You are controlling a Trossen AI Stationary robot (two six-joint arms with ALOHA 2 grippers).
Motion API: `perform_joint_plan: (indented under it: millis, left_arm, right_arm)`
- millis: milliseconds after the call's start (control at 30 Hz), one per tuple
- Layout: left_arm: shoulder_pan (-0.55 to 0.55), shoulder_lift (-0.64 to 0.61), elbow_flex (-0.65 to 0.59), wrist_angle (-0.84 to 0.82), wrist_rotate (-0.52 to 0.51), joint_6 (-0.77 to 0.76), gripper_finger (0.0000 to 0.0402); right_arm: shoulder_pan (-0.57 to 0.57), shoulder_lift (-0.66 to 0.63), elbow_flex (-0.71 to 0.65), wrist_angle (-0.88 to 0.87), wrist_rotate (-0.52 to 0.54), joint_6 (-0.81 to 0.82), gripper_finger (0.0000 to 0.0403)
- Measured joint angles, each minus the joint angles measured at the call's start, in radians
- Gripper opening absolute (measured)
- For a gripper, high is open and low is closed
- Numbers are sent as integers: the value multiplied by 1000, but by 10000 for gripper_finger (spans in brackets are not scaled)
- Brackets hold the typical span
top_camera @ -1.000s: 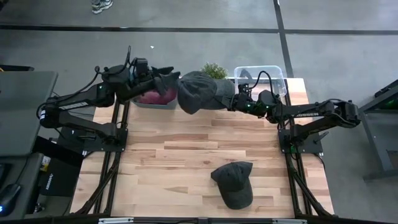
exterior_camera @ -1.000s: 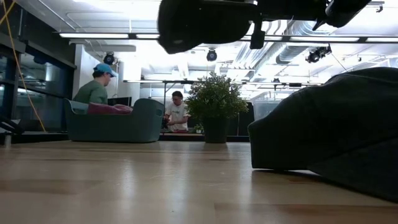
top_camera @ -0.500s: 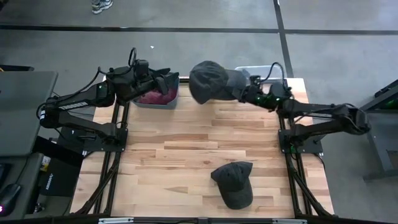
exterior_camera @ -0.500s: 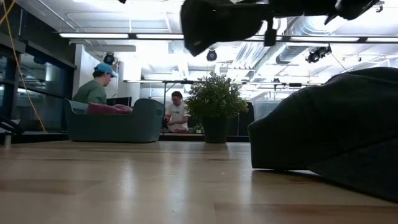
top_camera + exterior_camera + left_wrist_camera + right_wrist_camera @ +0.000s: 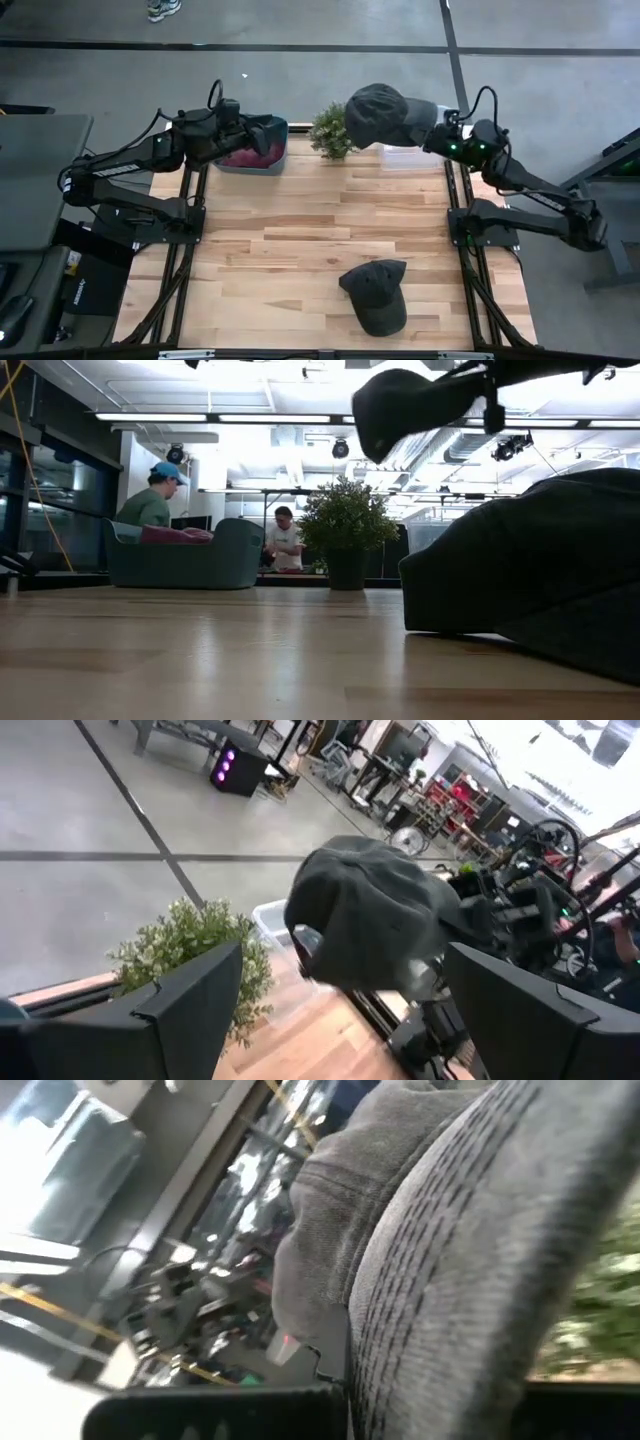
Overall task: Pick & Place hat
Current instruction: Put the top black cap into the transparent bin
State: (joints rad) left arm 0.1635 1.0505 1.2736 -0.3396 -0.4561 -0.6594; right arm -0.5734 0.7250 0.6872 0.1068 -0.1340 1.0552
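Observation:
A dark grey hat [image 5: 378, 112] hangs high in the air off my right gripper [image 5: 430, 133], above the table's far edge and the clear bin [image 5: 415, 155]; the low view shows this hat [image 5: 420, 402] well above the tabletop. A second dark hat [image 5: 375, 296] lies crown up near the table's near edge and looms large in the low view [image 5: 540, 585]. My left gripper [image 5: 262, 133] is open over the teal bin [image 5: 250, 160]; its wrist view [image 5: 345, 1020] looks between the fingers toward the carried hat [image 5: 370, 910]. My right gripper is shut on the grey hat at the side facing the table's right [image 5: 415, 122], reaching in roughly level from the right. The hat's cloth [image 5: 450, 1240] fills much of the right wrist view and hides the fingertips. The hat is lifted clear, its crown pointing toward the table's left.
A small potted plant [image 5: 330, 130] stands at the far edge between the two bins. The teal bin holds something dark red [image 5: 240, 155]. Bare wood [image 5: 300, 230] spreads across the table's middle. Two people [image 5: 155, 495] show beyond the table in the low view.
My right gripper has carried the grey hat from beside my left gripper toward the table's right, past the plant, ending over the clear bin and slightly farther back. The hat is now well apart from my left gripper, which has stayed over the teal bin.

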Motion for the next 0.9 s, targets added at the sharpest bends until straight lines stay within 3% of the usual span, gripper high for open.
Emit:
perform_joint_plan:
  millis: [133, 233, 567, 733, 900]
  left_arm:
    - [0, 0, 0, -31, 4, -4, 337]
    - [0, 0, 0, -43, 23, -9, 337]
    - [0, 0, 0, -71, 80, -30, 337]
    - [0, 0, 0, -86, 111, -45, 337]
    - [0, 0, 0, -83, 134, -53, 337]
  right_arm:
    - [-61, -18, 8, -74, -7, -34, 5]
    - [-104, 0, 75, -224, -13, -122, 5]
    - [-200, 150, 525, -759, -2, -457, 5]
    - [-214, 243, 715, -1059, 112, -568, 5]
    - [-215, 309, 776, -1199, 221, -626, 5]
